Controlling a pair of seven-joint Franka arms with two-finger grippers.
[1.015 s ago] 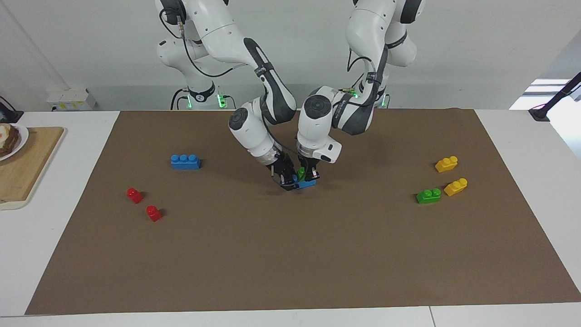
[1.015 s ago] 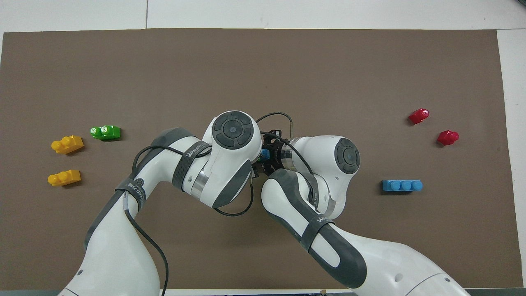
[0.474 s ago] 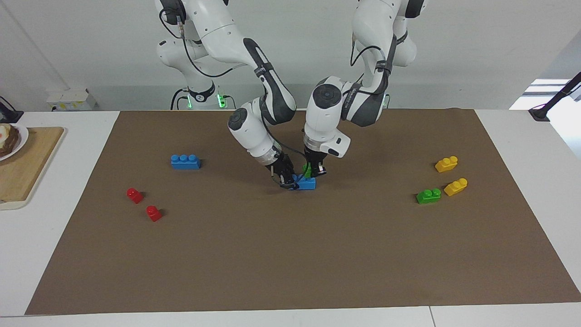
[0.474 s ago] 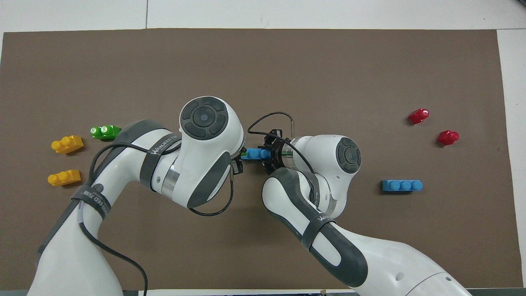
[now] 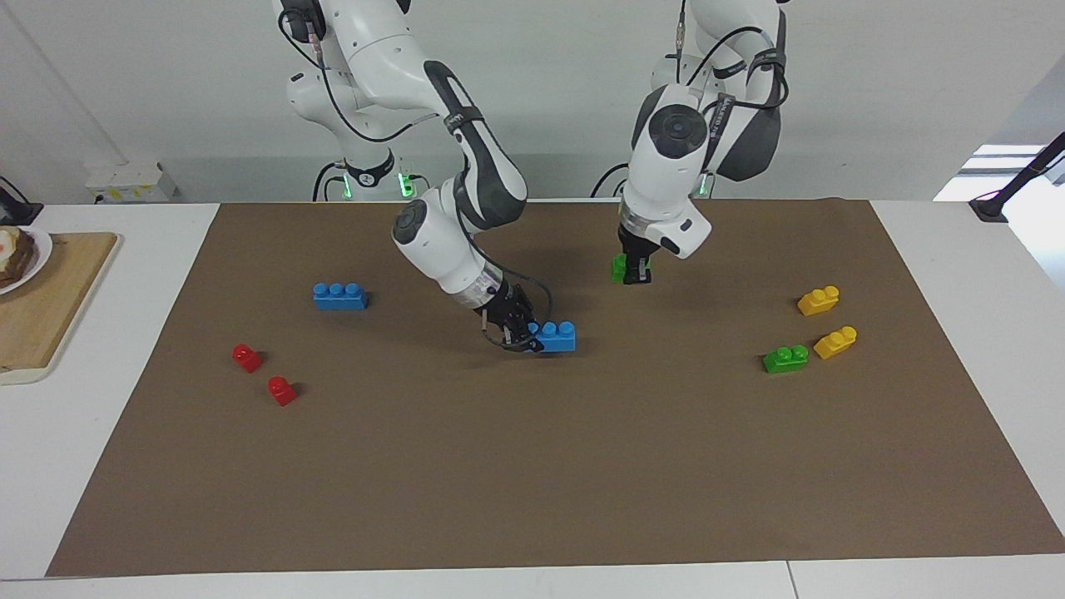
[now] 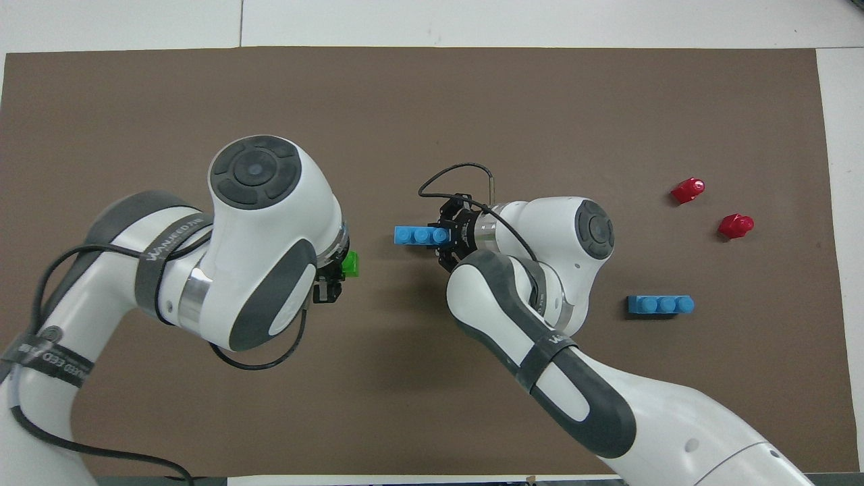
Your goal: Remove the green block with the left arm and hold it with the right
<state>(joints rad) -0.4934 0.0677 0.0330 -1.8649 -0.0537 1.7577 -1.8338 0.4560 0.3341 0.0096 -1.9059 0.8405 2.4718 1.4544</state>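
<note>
Left pincer (image 5: 634, 275) grips green block (image 5: 619, 268); armband "WANJEED".

Green block (image 5: 619, 268): bright green. Mat (image 5: 532, 466): plain brown, no pattern. Counter (image 5: 982, 274): white. Two three-stud bricks (image 5: 556, 336) (image 5: 339, 296): blue. Two small blocks (image 5: 247, 358) (image 5: 281, 390): red. Two two-stud bricks (image 5: 819, 300) (image 5: 835, 342): yellow. Second two-stud brick (image 5: 785, 359): green. Arms (image 5: 433, 241): white with dark grey panels. Board (image 5: 42, 308): light wood.

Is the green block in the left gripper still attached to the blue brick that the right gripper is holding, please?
No: the left gripper holds the green block in the air, apart from the blue brick gripped by the right gripper.
</note>
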